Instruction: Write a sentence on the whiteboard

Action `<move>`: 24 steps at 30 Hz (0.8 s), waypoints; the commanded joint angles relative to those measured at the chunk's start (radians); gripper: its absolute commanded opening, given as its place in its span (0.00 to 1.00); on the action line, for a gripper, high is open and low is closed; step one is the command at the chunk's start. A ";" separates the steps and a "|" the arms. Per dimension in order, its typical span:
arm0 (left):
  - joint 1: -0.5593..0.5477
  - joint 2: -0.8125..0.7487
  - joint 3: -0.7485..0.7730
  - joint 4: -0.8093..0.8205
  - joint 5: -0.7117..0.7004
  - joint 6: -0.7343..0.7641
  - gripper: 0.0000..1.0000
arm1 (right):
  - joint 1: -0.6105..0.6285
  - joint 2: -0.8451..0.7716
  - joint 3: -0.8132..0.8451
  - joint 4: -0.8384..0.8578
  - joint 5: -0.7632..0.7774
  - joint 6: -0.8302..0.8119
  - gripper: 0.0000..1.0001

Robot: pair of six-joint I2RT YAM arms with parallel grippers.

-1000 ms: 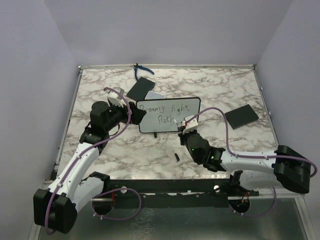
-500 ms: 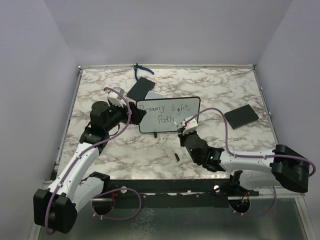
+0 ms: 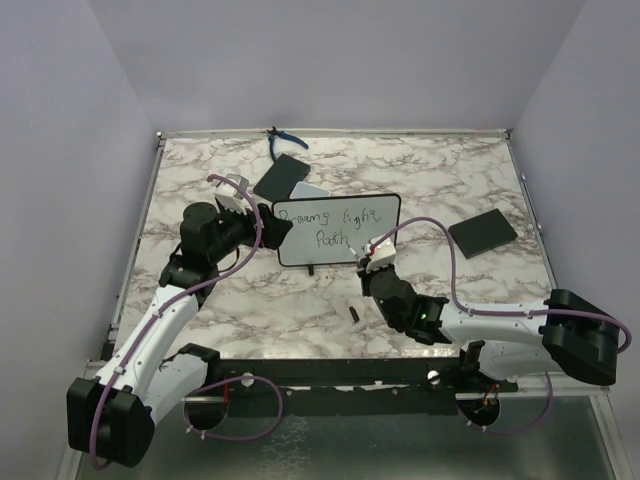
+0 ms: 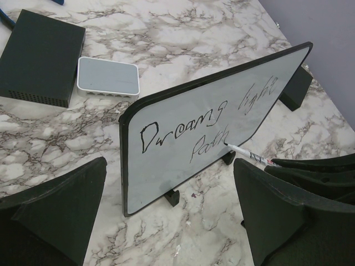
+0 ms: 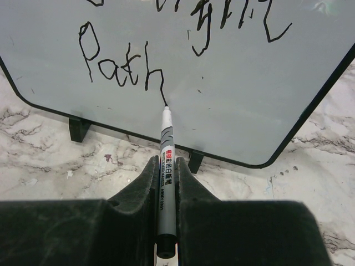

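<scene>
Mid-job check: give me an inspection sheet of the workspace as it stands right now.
Surface: marble table, metal-edged.
Job's things: whiteboard upright on its feet; sentence reads "Dreams light Path"; marker tip touches the end of "Path".
Clutter: back black box, grey-white box and blue pliers behind the board; right black box; small dark piece in front.
Grippers: left gripper open by the board's left end; right gripper shut on marker.
Cables: purple cables loop along both arms.
Surroundings: plain lilac walls; nothing else seen.
</scene>
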 commanded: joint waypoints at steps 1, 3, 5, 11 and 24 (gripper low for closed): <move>0.006 -0.019 -0.001 0.002 -0.001 0.012 0.97 | -0.002 -0.002 -0.010 -0.018 0.011 0.008 0.01; 0.006 -0.017 -0.001 0.002 -0.001 0.012 0.97 | -0.003 -0.013 -0.008 -0.018 0.003 -0.001 0.01; 0.006 -0.017 -0.001 0.001 -0.004 0.012 0.97 | -0.002 -0.030 -0.008 -0.017 -0.010 -0.014 0.01; 0.012 -0.019 -0.002 0.001 -0.010 0.012 0.98 | -0.003 -0.091 -0.010 -0.028 -0.056 -0.041 0.01; 0.018 -0.025 -0.005 0.003 -0.022 0.010 0.98 | -0.003 -0.230 -0.003 -0.105 -0.056 -0.052 0.01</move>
